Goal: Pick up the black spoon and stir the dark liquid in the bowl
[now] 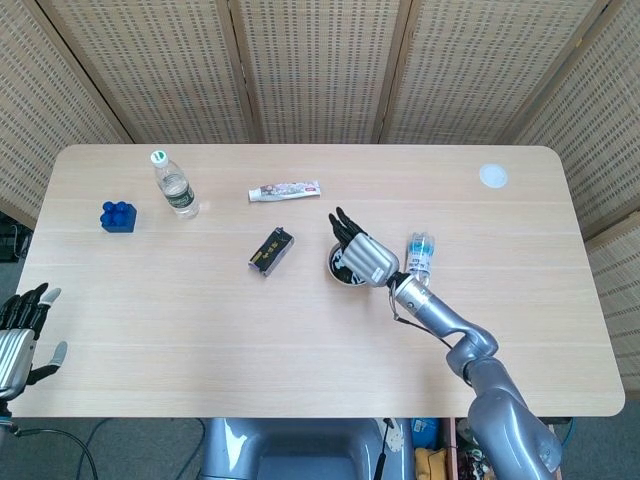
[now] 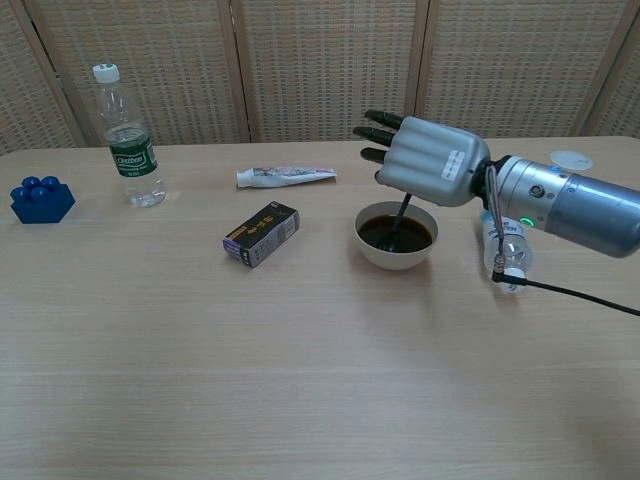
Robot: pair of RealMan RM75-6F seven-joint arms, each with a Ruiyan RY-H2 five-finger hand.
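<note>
Hovering over the bowl (image 2: 396,250), the right robot hand (image 2: 425,162) apparently grips the black spoon (image 2: 399,215), dipped in dark liquid (image 2: 395,235).

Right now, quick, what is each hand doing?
Left hand: open, holding nothing, at the table's left edge.
Right hand: holding the black spoon, its tip in the bowl.

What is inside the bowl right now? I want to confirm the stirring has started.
The bowl holds dark liquid, with the black spoon dipped in, held by the right hand. The spoon's tip is submerged and hidden.
</note>
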